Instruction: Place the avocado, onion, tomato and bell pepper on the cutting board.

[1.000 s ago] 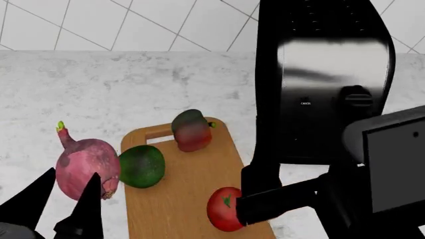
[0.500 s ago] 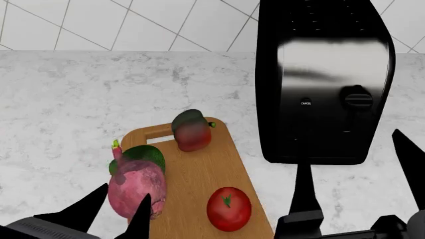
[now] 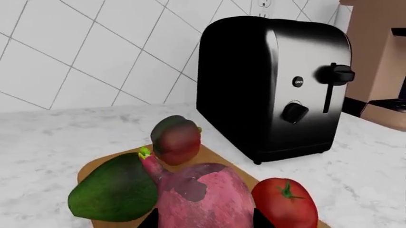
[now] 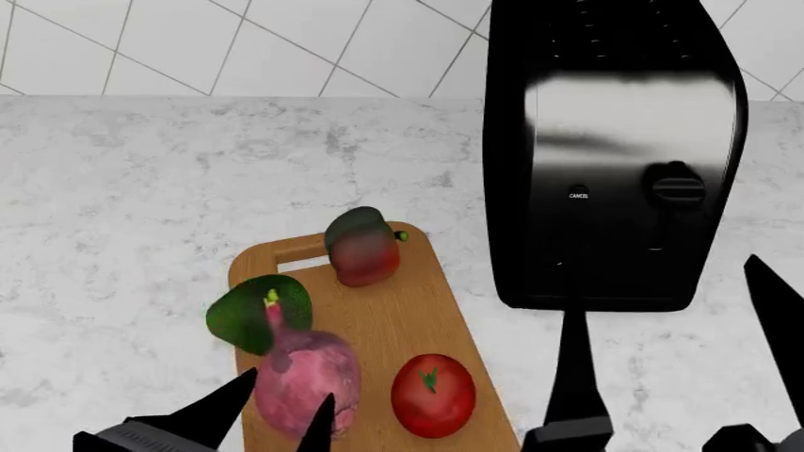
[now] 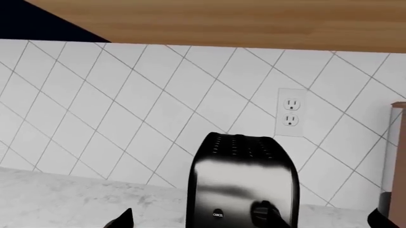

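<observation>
The tan cutting board lies in the middle of the head view. On it are the red-green bell pepper near the slot handle, the glossy red tomato at the near end, and the dark green avocado at the board's left edge. My left gripper is shut on the reddish-purple onion, sprout up, over the board between avocado and tomato. The left wrist view shows the onion between the black fingers, with the avocado, pepper and tomato around it. My right gripper is open and empty, right of the board.
A black and chrome toaster stands on the marble counter right of the board; it also shows in the right wrist view. A white tiled wall with an outlet runs behind.
My left gripper carried the onion rightward from beside the board to over it. My right gripper left the tomato on the board, drew back to the right and stands open.
</observation>
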